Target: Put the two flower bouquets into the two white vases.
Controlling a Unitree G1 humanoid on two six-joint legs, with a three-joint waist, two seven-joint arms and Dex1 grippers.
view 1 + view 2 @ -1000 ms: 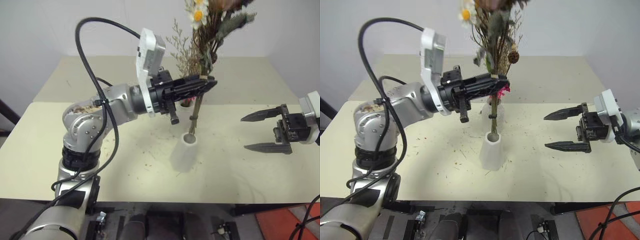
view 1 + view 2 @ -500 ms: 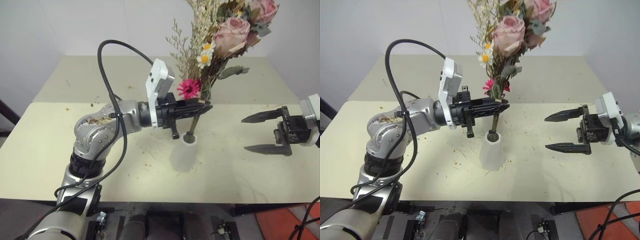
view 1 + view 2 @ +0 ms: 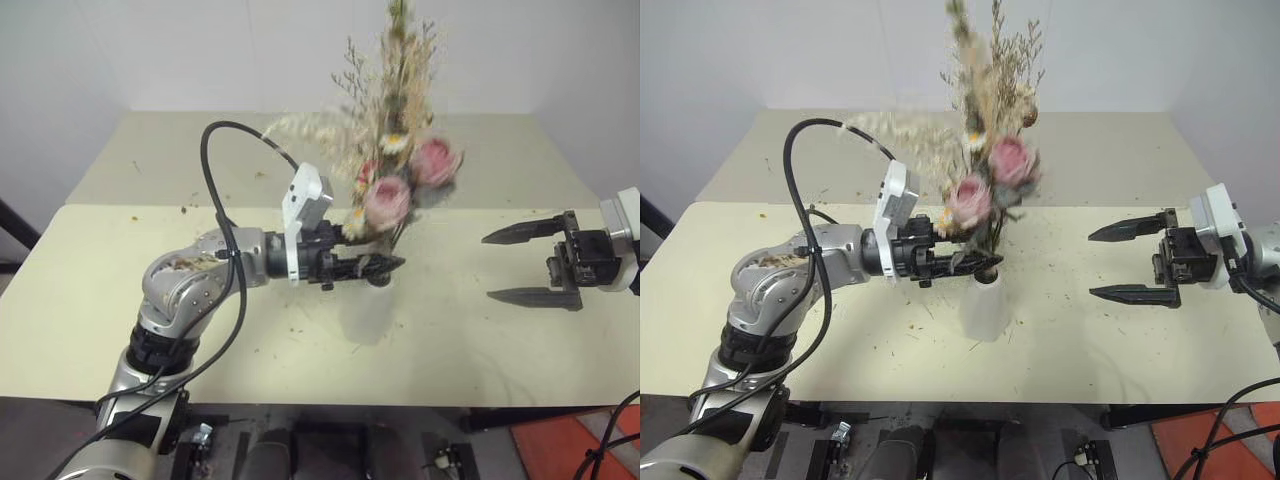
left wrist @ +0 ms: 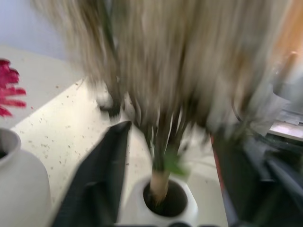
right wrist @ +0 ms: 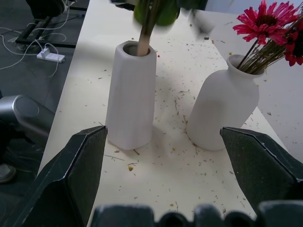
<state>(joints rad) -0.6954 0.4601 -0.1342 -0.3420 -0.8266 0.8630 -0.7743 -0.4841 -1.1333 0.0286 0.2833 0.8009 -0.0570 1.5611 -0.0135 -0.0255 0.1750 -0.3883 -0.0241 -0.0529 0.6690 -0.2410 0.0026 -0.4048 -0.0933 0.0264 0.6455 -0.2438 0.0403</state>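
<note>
1. The left gripper (image 3: 985, 264) is reaching level across the counter (image 3: 770, 300) at the mouth of the tall white vase (image 5: 131, 94). In the left wrist view its jaws are standing apart on either side of the stems, no longer pinching them.
2. The rose bunch (image 3: 985, 190) is sitting with its stems down inside that vase and its blurred heads rising above the rim, so it is likely settling into place.
3. The round bottle vase (image 5: 224, 112) is standing just beside the tall one, farther back on the counter, and is holding the magenta daisy bunch (image 5: 267, 26).
4. The right gripper (image 3: 1135, 262) is hovering well apart at the right, jaws spread wide and holding nothing.
5. Judging by this, the last placing step is ending: both bunches are standing in vases. The next move calls for drawing the left gripper straight back without snagging stems or nudging the vase, which looks light enough to tip.
</note>
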